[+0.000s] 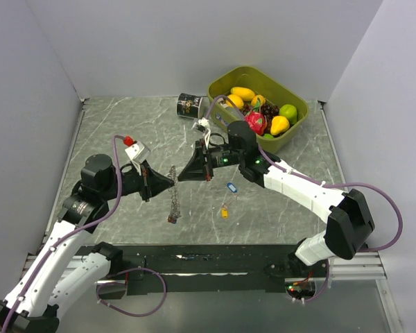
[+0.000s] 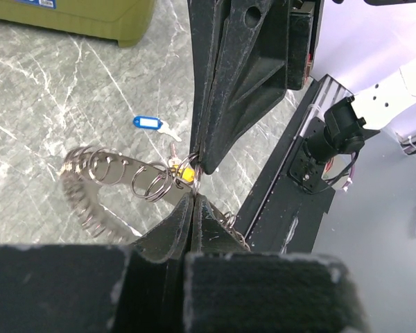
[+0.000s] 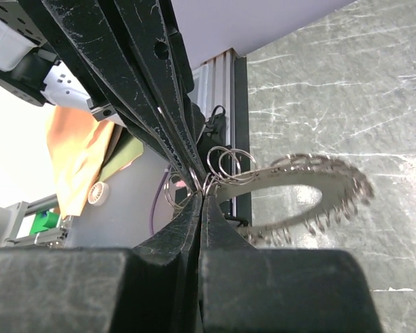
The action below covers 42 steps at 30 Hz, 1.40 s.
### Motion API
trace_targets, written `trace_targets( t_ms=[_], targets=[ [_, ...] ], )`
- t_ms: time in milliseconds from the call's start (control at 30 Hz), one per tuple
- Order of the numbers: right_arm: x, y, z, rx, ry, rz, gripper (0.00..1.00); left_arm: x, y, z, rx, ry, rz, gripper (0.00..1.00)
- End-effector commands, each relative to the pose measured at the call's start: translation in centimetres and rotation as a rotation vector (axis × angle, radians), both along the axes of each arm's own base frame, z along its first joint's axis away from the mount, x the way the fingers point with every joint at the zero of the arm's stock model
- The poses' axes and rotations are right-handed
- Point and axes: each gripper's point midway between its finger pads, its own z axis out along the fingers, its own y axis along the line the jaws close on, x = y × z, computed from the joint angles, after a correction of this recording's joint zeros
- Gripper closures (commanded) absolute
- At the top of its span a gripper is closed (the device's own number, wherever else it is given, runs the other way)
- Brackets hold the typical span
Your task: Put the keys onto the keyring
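Left pincer (image 2: 193,201) is clenched on the rim of the keyring (image 2: 100,184), and the right pincer (image 3: 202,198) is clenched on the small wire loops at the same spot, tip to tip. Out on the bench (image 1: 125,132) lie a blue-tagged key (image 1: 230,186) and a yellow-tagged key (image 1: 224,212), both apart from the ring

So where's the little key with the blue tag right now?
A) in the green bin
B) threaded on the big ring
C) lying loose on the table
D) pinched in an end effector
C: the blue-tagged key lies flat on the table, apart from the keyring.
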Motion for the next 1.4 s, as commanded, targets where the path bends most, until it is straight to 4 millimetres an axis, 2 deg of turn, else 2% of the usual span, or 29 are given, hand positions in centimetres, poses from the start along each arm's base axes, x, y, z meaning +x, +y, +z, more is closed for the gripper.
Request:
trace_targets(
  t_ms=[0,367,500,600,633,800,833,933,1033,1167,1300,1367],
  targets=[
    [0.0,-1.2,2.1,0.058,-0.046,-0.012,1.00,0.0,0.3,1.0,-0.013,-0.077,0.014,0.99],
    [-0.9,-1.8,4.1,0.119,-0.055,0.036,1.00,0.5,0.7,-0.5,0.009,-0.068,0.055,0.99],
    [-0.9,-1.8,4.0,0.113,-0.057,0.039,1.00,0.4,0.8,-0.3,0.004,-0.075,0.054,0.99],
    [-1.0,-1.9,4.1,0.110,-0.057,0.042,1.00,0.3,0.9,0.1,0.001,-0.090,0.060,0.89],
    [-1.1,-1.9,4.1,0.111,-0.058,0.046,1.00,0.2,0.9,0.3,0.000,-0.096,0.058,0.83],
    [-1.1,-2.0,4.2,0.104,-0.070,0.047,1.00,-0.6,1.0,1.4,-0.020,-0.132,0.042,0.71],
    [-1.2,-2.0,4.3,0.104,-0.072,0.050,1.00,-0.7,1.0,1.6,-0.022,-0.140,0.041,0.66],
    [-1.1,-2.0,4.4,0.106,-0.072,0.054,1.00,-0.6,1.4,2.2,-0.030,-0.154,0.071,0.54],
    [-1.3,-2.0,4.5,0.108,-0.074,0.067,1.00,-0.5,1.6,2.9,-0.043,-0.165,0.091,0.46],
    [-1.5,-2.1,4.6,0.109,-0.080,0.075,1.00,-0.6,1.5,4.3,-0.076,-0.194,0.094,0.39],
    [-1.7,-2.2,4.6,0.111,-0.080,0.084,1.00,-1.2,0.8,5.5,-0.106,-0.213,0.029,0.39],
    [-2.0,-2.3,4.8,0.119,-0.088,0.095,1.00,-2.2,0.0,5.7,-0.123,-0.207,-0.055,0.40]
  ],
)
